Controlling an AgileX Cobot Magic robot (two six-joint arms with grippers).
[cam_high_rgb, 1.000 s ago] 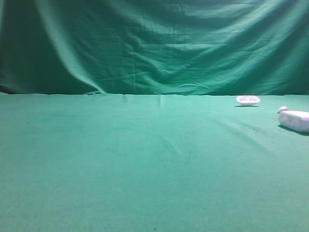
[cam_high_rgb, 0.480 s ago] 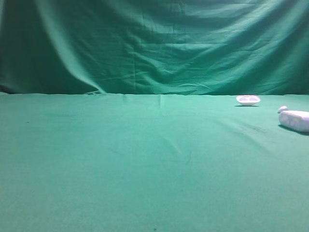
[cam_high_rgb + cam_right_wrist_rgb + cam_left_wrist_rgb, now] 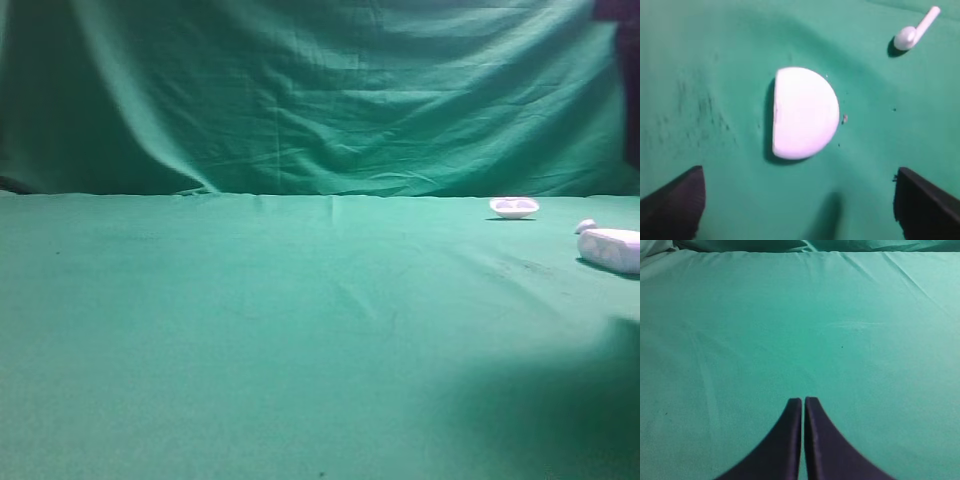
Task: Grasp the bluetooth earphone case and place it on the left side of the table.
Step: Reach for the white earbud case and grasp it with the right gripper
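Exterior high view shows the wide green table (image 3: 250, 330) with the draped green backdrop (image 3: 300, 90) behind it, and over at the far right edge sits the bluetooth earphone case (image 3: 610, 249), partly cut off by the frame. It lies flat, long axis running roughly left-right in this view, with a tiny white bit (image 3: 586, 227) touching or just beside its left end. A shallow white dish-like piece (image 3: 514, 207) sits further back, apart from the case. A dark slice of the right arm (image 3: 628, 80) pokes in at the top right corner, and there's a big shadow on the cloth at lower right.

The right wrist view gives what the high one can't: the case (image 3: 804, 113) from above, a white half-rounded shape with its flat side to the left of the picture and the curved side to the right, long axis running up-down in frame. The right gripper (image 3: 800, 205) hangs over it with fingers (image 3: 675, 205) spread wide apart, nothing between them, the case just ahead of the gap. A single earbud (image 3: 914, 31) lies at upper right, stem pointing up and right.

Left wrist view only shows bare cloth and the left gripper (image 3: 803, 405), its two dark fingers pressed together with nothing in them.
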